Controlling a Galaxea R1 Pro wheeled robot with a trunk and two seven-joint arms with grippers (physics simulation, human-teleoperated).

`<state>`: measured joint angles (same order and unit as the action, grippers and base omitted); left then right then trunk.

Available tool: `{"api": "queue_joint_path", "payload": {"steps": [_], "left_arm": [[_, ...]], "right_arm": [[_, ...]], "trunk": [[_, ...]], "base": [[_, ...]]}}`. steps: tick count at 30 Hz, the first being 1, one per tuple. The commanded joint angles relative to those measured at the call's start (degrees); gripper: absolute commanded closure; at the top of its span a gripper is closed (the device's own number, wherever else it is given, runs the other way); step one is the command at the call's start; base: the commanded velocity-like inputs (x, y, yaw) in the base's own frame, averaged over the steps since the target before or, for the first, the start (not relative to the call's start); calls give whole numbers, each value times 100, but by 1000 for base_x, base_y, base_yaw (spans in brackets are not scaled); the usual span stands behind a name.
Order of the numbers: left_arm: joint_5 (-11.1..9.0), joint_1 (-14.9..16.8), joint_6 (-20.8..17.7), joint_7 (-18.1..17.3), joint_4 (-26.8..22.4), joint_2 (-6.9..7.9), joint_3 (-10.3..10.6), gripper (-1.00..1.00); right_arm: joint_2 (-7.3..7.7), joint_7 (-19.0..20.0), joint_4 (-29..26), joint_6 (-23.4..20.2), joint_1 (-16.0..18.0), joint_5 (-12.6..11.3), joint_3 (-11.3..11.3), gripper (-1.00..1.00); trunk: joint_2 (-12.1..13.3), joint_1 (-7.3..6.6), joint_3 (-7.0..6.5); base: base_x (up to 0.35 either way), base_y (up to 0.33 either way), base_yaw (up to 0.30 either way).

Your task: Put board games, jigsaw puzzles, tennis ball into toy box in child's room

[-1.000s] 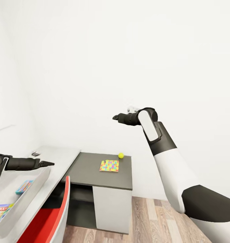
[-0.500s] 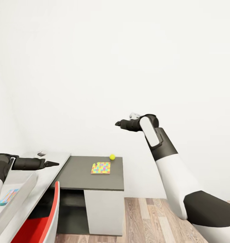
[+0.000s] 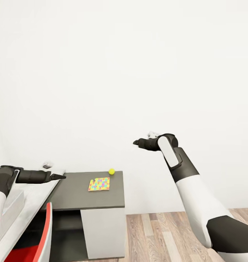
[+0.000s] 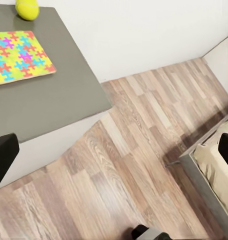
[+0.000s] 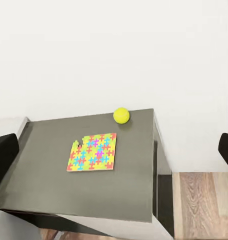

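— What sort of place is this?
— A child's room at home: white walls, a plank floor [image 3: 164, 233], a desk [image 3: 84, 193] with a jigsaw puzzle [image 3: 99, 184] and tennis ball [image 3: 111, 171], a red chair [image 3: 44, 236], a bed's [image 4: 216, 172] corner.

Multicolour jigsaw puzzle [image 3: 99, 184]; yellow tennis ball [image 3: 111, 171]; dark grey table [image 3: 80, 194].

Camera panned right: toy box [image 3: 13, 203] nearly out at left edge; right gripper [image 3: 136, 142] lower, further right.
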<state>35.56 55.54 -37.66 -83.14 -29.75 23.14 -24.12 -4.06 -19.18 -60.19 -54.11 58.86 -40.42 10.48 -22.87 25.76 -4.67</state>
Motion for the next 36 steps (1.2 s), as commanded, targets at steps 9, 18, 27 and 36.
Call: {"api": "queue_joint_path", "payload": {"steps": [9,18,27,36], "left_arm": [[102,2,-69,302,-4,-264,-39,-100],[113,1,-87,460,-4,-447,-40,-100],[91,-1,-89,1710,28,-1142,-55,-100],[49,-42,-55,2591,219,-1500,-64,-100]], "right_arm": [[75,-59,15,-4,-122,-71,-1,-100],[106,-62,203,35,-146,-74,-2,-100],[113,-63,559,384,-151,-72,1,-100],[203,-67,837,571,-427,-64,-2,-100]], "trunk": [[-4,3,-60],[-4,3,-123],[-4,3,-182],[-4,3,-224]], "base": [[0,0,-203],[0,0,-203],[0,0,-202],[0,0,-134]]}}
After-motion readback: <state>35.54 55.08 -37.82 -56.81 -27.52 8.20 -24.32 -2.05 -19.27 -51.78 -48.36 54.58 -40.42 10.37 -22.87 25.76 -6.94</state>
